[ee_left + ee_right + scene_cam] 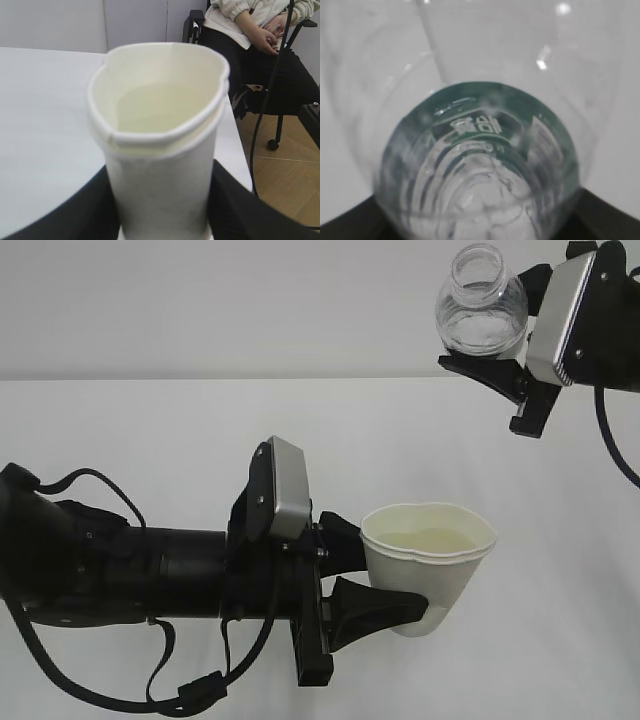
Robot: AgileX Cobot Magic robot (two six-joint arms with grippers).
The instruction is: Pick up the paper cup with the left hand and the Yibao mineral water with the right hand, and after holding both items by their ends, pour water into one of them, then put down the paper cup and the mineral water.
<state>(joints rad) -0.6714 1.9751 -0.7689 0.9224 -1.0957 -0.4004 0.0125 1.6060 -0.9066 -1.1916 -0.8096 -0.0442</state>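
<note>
The white paper cup [428, 562] hangs above the table, upright, its rim squeezed out of round, with water inside. My left gripper [398, 580] is shut on its lower body, one black finger on each side. In the left wrist view the cup [160, 150] fills the middle, between the fingers [65, 220] of my left gripper [162, 217]. The clear Yibao mineral water bottle [481, 306], uncapped, sits high at the upper right, well above the cup, with my right gripper [500, 330] shut on it. The right wrist view looks through the bottle [480, 165] at its green label; my right gripper [480, 227] clasps it.
The white table [150, 430] spreads below both arms, and its right edge [240, 150] shows in the left wrist view. Beyond that edge a person [260, 35] sits on a wheeled chair over a wooden floor [295, 180].
</note>
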